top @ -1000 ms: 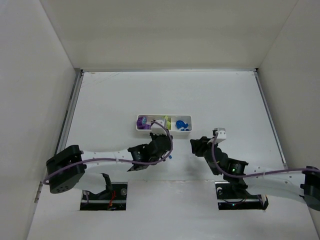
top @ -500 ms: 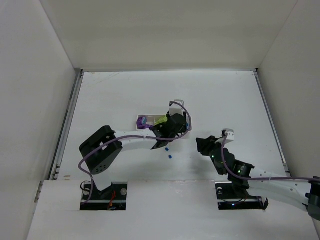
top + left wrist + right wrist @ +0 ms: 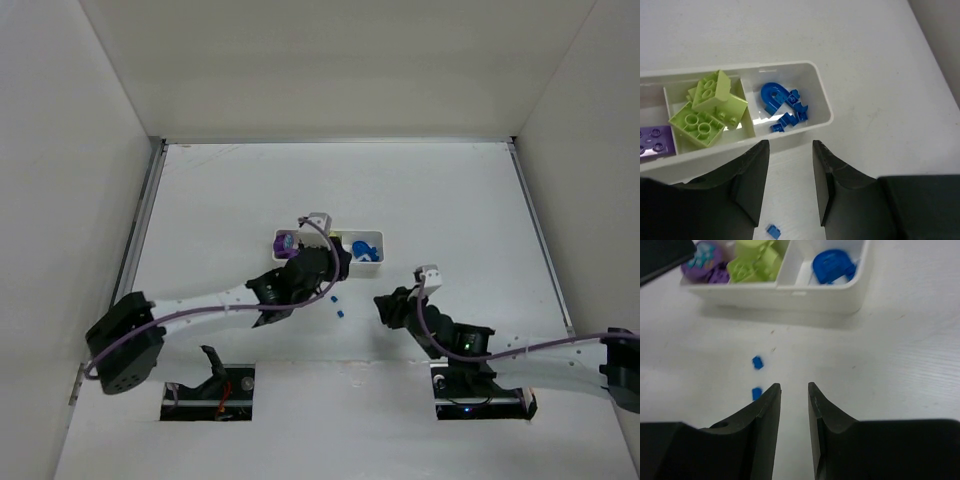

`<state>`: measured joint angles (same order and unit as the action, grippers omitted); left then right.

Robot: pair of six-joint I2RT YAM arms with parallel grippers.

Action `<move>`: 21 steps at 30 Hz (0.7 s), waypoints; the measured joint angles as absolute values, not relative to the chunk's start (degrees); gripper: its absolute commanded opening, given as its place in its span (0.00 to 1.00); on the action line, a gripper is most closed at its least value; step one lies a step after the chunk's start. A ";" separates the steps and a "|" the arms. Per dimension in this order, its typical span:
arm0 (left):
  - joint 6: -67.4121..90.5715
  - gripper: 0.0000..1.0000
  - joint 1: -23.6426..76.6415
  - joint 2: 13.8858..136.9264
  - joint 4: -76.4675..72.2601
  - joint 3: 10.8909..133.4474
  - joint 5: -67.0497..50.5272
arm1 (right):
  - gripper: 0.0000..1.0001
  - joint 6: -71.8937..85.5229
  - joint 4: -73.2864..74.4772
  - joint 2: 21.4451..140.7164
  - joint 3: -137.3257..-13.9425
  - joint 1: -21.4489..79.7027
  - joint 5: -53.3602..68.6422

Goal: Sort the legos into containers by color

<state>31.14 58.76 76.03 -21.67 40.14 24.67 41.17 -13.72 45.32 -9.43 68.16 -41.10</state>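
Open table (image 3: 450, 190) beyond tray (image 3: 378, 252) and off its right end, room to pass. Near side of tray crowded: left gripper (image 3: 787, 145) just short of near wall, jaws parted, left arm (image 3: 200, 310) overhanging tray's middle. Purple and blue ends uncovered from above. Two loose blue bricks (image 3: 757, 362) on table near of tray. Right gripper (image 3: 794, 386) low, near-right of tray, apart from it.

Left arm (image 3: 200, 308) and right arm (image 3: 545, 350): white links, black joints; purple cable (image 3: 333, 238) looping along each; left tool (image 3: 788, 150), right tool (image 3: 794, 390) matte black.
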 measured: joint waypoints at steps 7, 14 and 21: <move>34.87 0.34 62.83 61.47 -21.74 25.30 27.92 | 0.43 40.03 -13.41 59.37 -16.97 77.80 -38.15; 38.48 0.34 65.98 54.24 -18.59 18.46 32.62 | 0.52 37.65 -13.30 74.72 -25.89 79.59 -37.43; 40.77 0.33 67.31 53.23 -17.39 17.26 34.79 | 0.51 36.97 -12.99 82.06 -27.88 79.44 -37.52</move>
